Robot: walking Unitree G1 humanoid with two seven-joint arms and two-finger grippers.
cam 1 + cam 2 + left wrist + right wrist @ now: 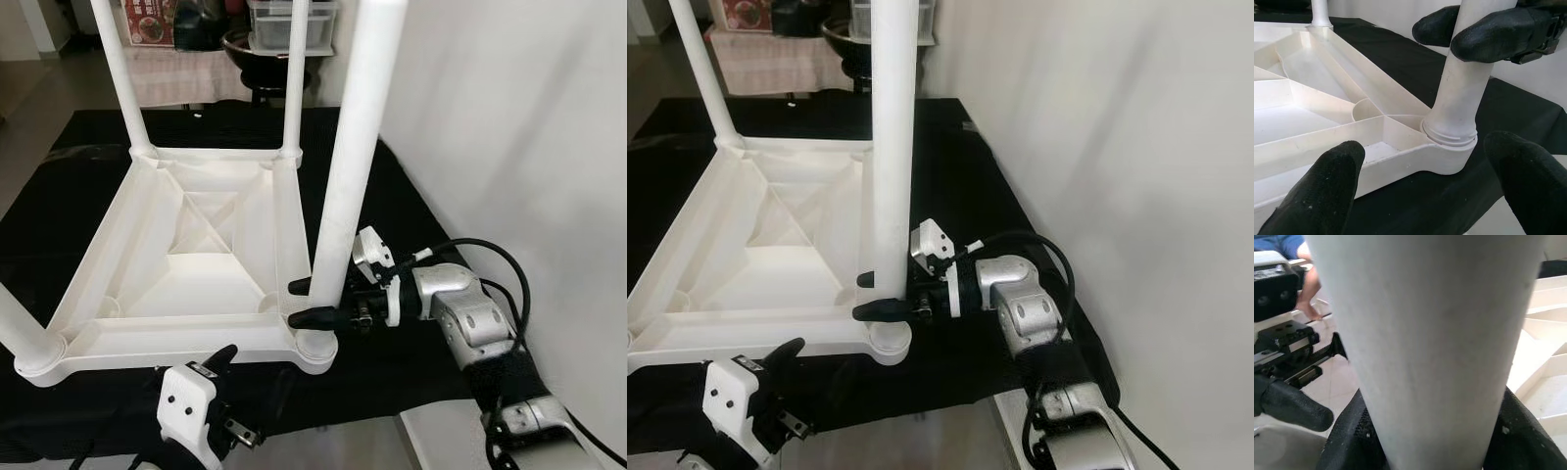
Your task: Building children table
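Black right gripper (302,303) around smooth white leg (351,166)

My white plastic table top (196,259) lies upside down on the black cloth, ribbed underside up. White round legs stand upright in its corner sockets; the near-right leg (351,166) sits in its socket, clasped low between my fingers

Table legs' (361,117) tops out of frame

Bright, soft daylight; wrist close-ups fairly sharp.
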